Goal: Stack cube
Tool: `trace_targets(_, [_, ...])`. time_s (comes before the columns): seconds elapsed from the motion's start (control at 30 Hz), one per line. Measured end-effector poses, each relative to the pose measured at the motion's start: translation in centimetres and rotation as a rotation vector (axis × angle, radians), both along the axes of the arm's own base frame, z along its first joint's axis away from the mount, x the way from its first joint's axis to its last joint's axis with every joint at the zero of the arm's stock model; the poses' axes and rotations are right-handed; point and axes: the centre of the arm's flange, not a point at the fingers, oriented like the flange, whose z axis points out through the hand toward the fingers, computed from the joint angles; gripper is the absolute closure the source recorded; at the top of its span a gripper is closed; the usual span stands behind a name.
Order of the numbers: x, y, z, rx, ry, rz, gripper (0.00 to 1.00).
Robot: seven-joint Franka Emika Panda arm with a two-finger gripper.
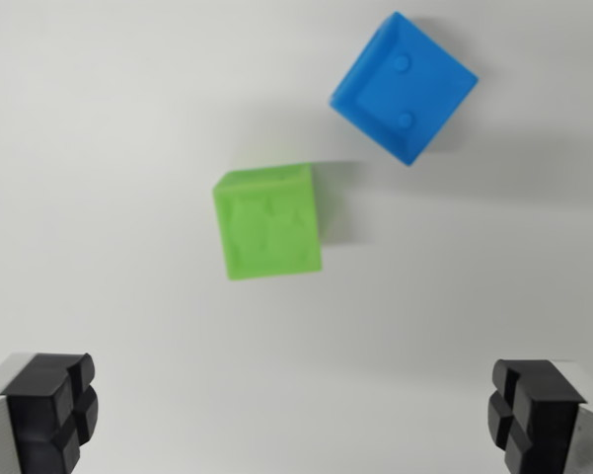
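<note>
Gripper: the gripper [294, 420] looks straight down at the tabletop, its two black fingertips showing only in the bottom corners of the wrist view.
Jaws: spread wide, with nothing between them; one black ribbed pad [49, 410] sits at the wrist view's left, the other at the wrist view's right, each backed by a pale grey finger body.
Green cube: the green cube [268, 222] rests on the tabletop a little left of the middle of the view, above the gap between the jaws and well apart from both pads. Its top face has shallow raised marks, too blurred to read.
Blue cube: the blue cube [404, 88] rests farther up and toward the wrist view's right, turned corner-on like a diamond, with two small round studs on its top face. It is near the green cube but not touching it; a strip of bare surface lies between them.
Open room: bare surface lies on all sides of both cubes, widest at the wrist view's left and along the bottom between the pads.
Tabletop: the tabletop [109, 128] is plain, smooth and off-white, with soft grey shadows to the right of each cube.
Room: nothing beyond the tabletop is in view.
</note>
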Motion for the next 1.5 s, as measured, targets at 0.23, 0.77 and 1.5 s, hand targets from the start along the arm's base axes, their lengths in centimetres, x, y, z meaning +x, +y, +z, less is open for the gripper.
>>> trace_targets(0.23, [-0.7,0.6,-2.7,-0.001,0.0,0.049,0.0])
trace_targets(0.77, [-1.8,1.5,-9.3,-0.005,0.001,0.126,0.0])
trace_targets(1.5, [-1.9,1.6,-17.7,-0.009,0.003,0.131,0.0])
